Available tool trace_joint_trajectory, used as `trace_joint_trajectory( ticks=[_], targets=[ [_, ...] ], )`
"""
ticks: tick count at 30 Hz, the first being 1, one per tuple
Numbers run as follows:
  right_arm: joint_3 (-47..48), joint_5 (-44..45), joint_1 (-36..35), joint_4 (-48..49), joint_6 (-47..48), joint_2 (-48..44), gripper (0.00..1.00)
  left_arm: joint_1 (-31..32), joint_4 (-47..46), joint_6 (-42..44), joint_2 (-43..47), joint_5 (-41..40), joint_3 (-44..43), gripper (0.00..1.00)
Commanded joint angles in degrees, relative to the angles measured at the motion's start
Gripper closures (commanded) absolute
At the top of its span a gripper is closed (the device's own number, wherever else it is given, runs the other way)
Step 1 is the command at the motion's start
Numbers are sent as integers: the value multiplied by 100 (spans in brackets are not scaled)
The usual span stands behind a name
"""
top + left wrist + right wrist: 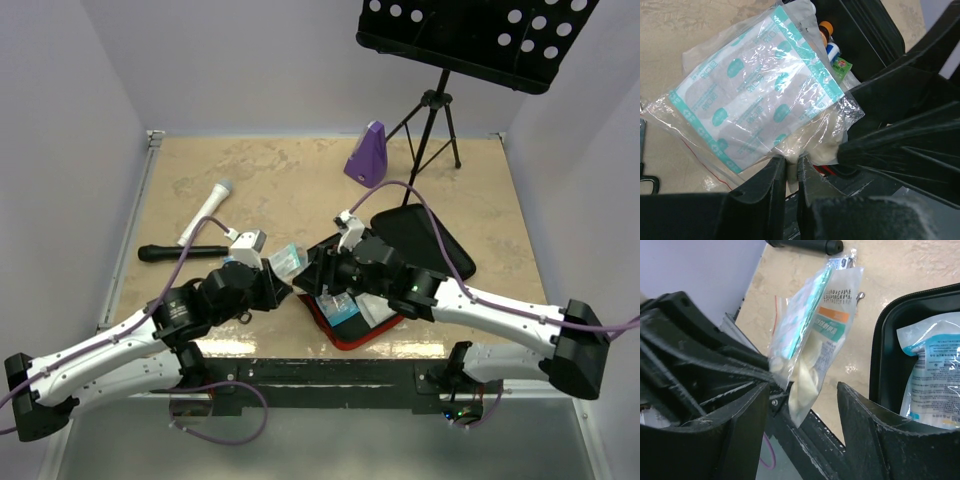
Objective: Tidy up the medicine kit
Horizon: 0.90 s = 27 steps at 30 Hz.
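The medicine kit [430,245] lies open on the desk [270,180], beneath the right arm. The right pincer [802,390] is at its left edge, jaws wide either side of a clear packet bag [760,95]. The left pincer [791,162], just left of the kit, pinches that bag's edge.

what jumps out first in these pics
The two arms meet mid-table: the left gripper pinches a clear bag of teal-printed packets, and the right gripper stands open either side of it. Right of centre lies the open kit, red-rimmed. At the back stand a purple metronome and a black music stand.
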State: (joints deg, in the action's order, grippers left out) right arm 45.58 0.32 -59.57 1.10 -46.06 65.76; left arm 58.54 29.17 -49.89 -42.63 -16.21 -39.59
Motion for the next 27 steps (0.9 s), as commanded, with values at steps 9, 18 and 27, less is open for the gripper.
trace_joint_trajectory(
  ticks=[9,18,27],
  targets=[
    [311,-401,-11,645,-105,464,64,-10,-298,32,264,74,92,100],
    [398,195,-2,6,114,69,100,-10,18,-109,352,-225,224,74],
    [741,1479,-2,-1594,738,-212,100,-10,195,-100,431,-339,400,39]
  ],
)
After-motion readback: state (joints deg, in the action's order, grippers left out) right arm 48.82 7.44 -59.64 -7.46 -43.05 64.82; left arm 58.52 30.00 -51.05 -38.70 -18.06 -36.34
